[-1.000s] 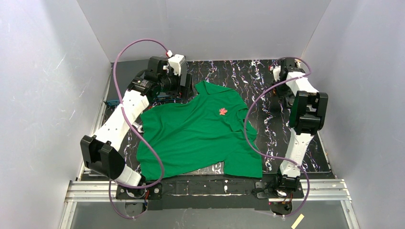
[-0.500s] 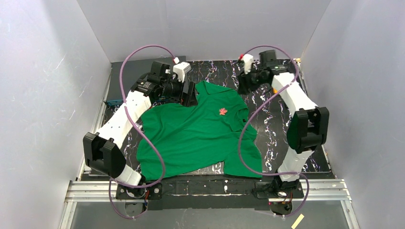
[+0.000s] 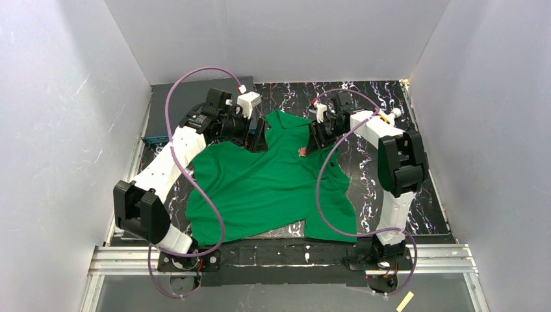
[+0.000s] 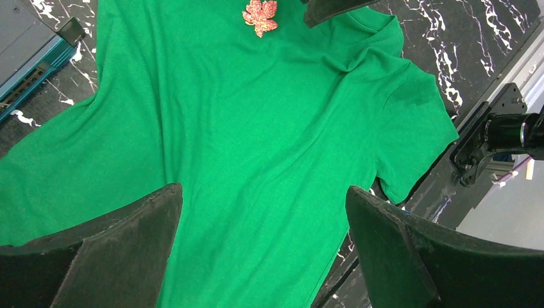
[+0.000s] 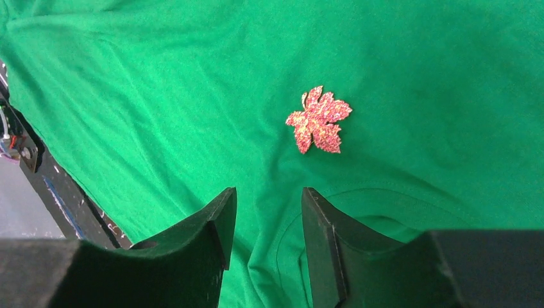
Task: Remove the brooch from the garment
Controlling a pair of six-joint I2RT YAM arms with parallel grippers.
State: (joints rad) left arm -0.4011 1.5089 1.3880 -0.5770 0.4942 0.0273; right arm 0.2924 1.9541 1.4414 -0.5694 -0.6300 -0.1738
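The green garment lies flat on the black marbled table, collar toward the right. The red-orange maple-leaf brooch is pinned on its chest near the collar. It also shows in the left wrist view and the right wrist view. My left gripper hovers above the shirt's back edge, wide open and empty. My right gripper hovers just right of the brooch above the collar area. Its jaws are a small gap apart and hold nothing, with the brooch a little ahead of the tips.
A grey flat box with a blue edge lies at the back left, also in the left wrist view. Purple cables loop over both arms. White walls close in three sides. A metal rail runs along the near edge.
My right arm has swung from the far right edge in over the shirt, ending beside the brooch. My left gripper has shifted slightly toward the front. The shirt and brooch have not moved.
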